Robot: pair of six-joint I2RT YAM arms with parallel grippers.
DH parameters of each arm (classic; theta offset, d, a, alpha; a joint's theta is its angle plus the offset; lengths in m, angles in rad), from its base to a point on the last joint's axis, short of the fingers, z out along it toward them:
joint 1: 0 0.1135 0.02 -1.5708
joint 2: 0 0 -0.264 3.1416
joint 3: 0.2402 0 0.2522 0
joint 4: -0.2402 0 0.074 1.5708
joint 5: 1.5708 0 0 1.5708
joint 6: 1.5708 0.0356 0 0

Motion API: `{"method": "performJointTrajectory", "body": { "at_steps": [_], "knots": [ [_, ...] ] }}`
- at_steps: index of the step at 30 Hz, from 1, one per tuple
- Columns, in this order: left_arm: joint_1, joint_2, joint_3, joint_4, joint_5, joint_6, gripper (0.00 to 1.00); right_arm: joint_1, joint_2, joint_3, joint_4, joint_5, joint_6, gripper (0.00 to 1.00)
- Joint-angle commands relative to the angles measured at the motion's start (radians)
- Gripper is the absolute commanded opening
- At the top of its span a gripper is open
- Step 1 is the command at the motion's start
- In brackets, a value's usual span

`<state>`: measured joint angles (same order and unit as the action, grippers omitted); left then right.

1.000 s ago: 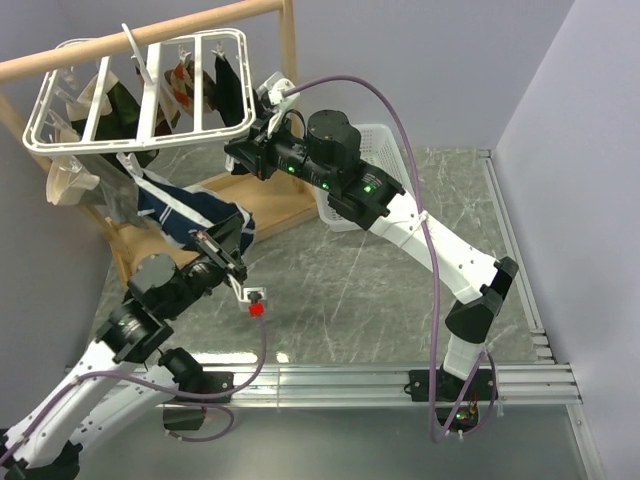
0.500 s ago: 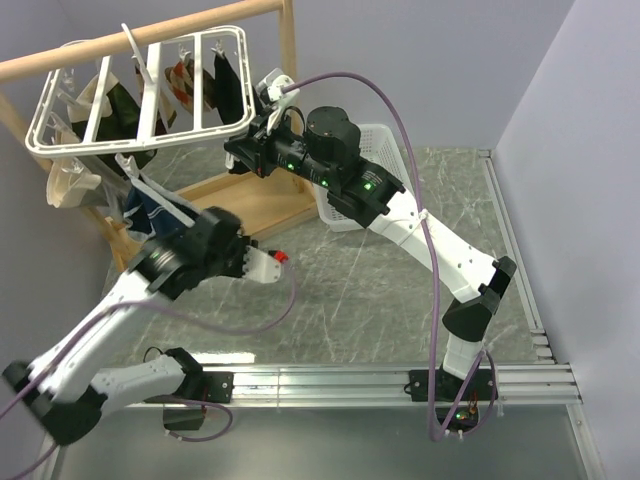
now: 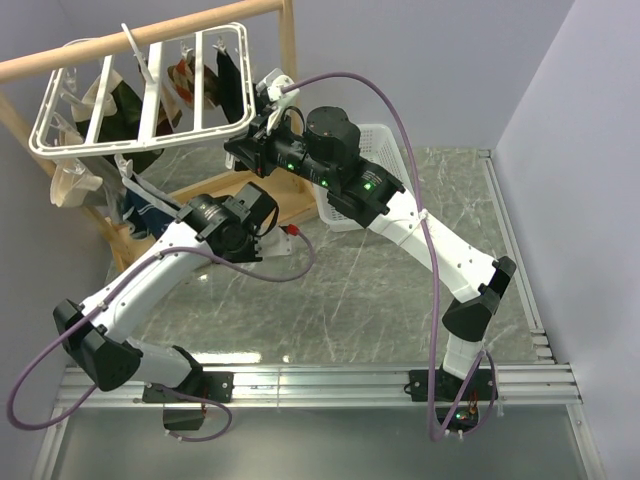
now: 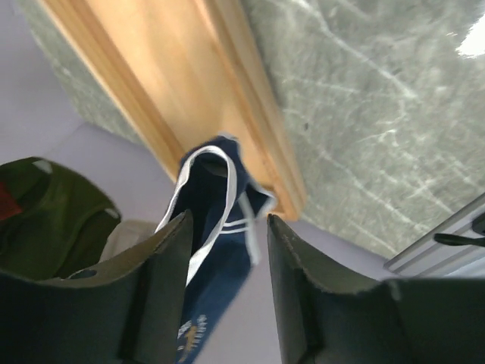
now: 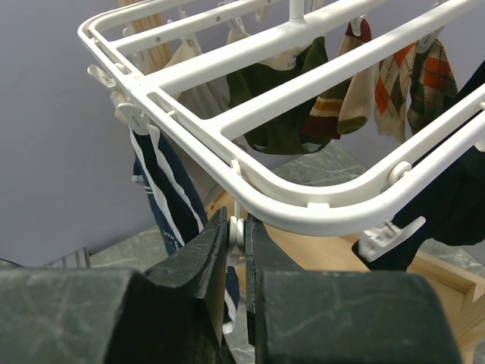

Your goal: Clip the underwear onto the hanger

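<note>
The hanger (image 5: pixel 303 212), a rigid white plastic grid with rounded corners, hangs from the wooden rail (image 3: pixel 150 35) over the far-left corner of the worktop (image 3: pixel 350 290), whose surface is grey-green and veined like marble. The underwear (image 5: pixel 163 189) dangles from 1 small clip (image 5: pixel 127 114) on the hanger's rim, on the side nearest the front edge of the worktop. It is soft navy fabric with thin white trim, and it falls in a narrow limp fold because it seems pinned at only 1 point.

The right gripper (image 5: pixel 236 221) is clenched on a little white peg (image 5: pixel 237 227) that drops beneath the rim's curved corner. This is probably to steady the hanger, which would otherwise swing on its hook. The left gripper (image 4: pixel 227 220) sits low beside the stand's pale wooden base (image 4: pixel 189 98), its dark fingers (image 4: pixel 163 280) released and partly open. The underwear shows through the gap, beyond the fingers, and is not pinched by them, so the garment's weight seems to be on the clip alone.

Other laundry shares the hanger: an olive garment (image 5: pixel 280 114), argyle socks (image 5: pixel 424 83) and a black piece (image 5: pixel 455 205). A white slotted basket (image 3: pixel 385 135) stands by the far edge, behind the right arm
</note>
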<state>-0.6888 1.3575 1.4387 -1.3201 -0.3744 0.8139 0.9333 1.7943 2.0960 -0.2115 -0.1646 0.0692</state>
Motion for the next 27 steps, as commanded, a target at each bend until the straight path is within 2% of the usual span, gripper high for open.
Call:
{"method": "performJointTrajectory", "body": {
  "at_steps": [1,4,6,8,10,17,27],
  "knots": [
    [-0.002,0.029,0.068,-0.05,-0.07,-0.018,0.5,0.001,-0.027,0.015,-0.043,-0.009,0.004,0.0],
    [0.008,0.048,0.074,-0.05,-0.106,-0.01,0.6,0.001,-0.029,0.019,-0.042,-0.01,0.004,0.0],
    [0.02,0.06,0.08,-0.05,-0.124,-0.002,0.74,0.002,-0.032,0.021,-0.045,-0.012,0.006,0.0],
    [0.031,0.068,0.1,-0.05,-0.123,0.008,0.92,0.002,-0.035,0.015,-0.042,-0.01,0.007,0.0],
    [0.051,0.078,0.114,-0.05,-0.129,0.024,0.99,0.002,-0.036,0.007,-0.042,-0.01,0.006,0.0],
    [0.181,0.138,0.199,-0.05,-0.098,0.1,0.99,0.001,-0.036,0.002,-0.04,-0.013,0.006,0.0],
    [0.279,0.281,0.325,-0.05,-0.1,0.111,0.99,0.001,-0.035,-0.007,-0.025,-0.019,0.012,0.0]
  ]
}}
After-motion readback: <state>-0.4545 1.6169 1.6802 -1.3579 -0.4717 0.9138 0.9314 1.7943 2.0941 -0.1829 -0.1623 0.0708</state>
